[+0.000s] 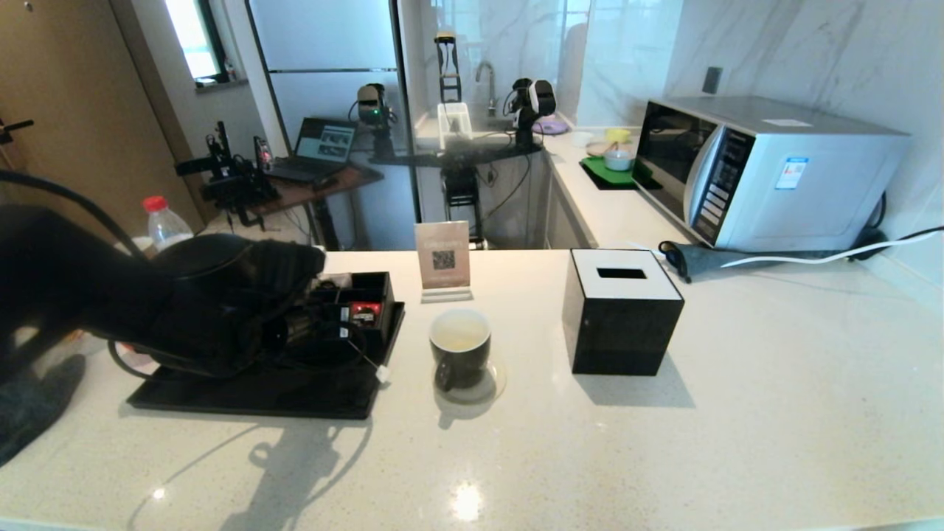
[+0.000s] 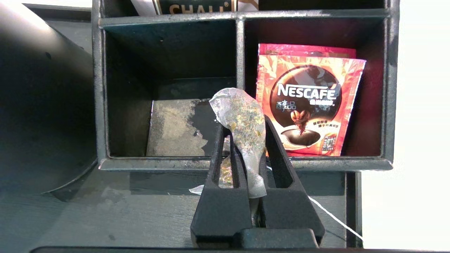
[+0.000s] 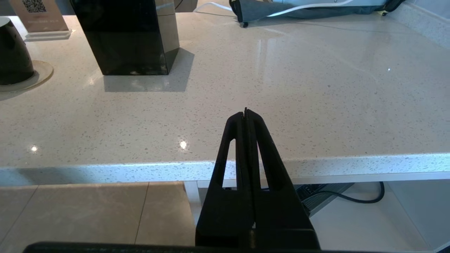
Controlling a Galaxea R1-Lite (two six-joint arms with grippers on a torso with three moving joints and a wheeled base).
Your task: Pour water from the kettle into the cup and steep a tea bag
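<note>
My left gripper (image 2: 244,125) is shut on the grey-green mesh tea bag (image 2: 242,114), held just above the empty compartment of the black organizer (image 2: 168,163). The bag's white string (image 2: 334,218) trails off to the side; in the head view its white tag (image 1: 382,374) hangs over the tray edge. The black kettle (image 1: 200,257) stands on the tray, largely hidden by my left arm, and fills one side of the left wrist view (image 2: 38,105). Right of the tray is the dark cup (image 1: 460,350) on a coaster, with pale water (image 1: 460,338) inside. My right gripper (image 3: 245,112) is shut and empty over the counter's front edge.
A red Nescafé packet (image 2: 309,105) stands in the neighbouring compartment. The black tray (image 1: 258,402) holds organizer and kettle. A black tissue box (image 1: 623,313) sits right of the cup, a QR sign (image 1: 443,258) behind it, a microwave (image 1: 767,173) far right, a red-capped bottle (image 1: 164,225) behind the kettle.
</note>
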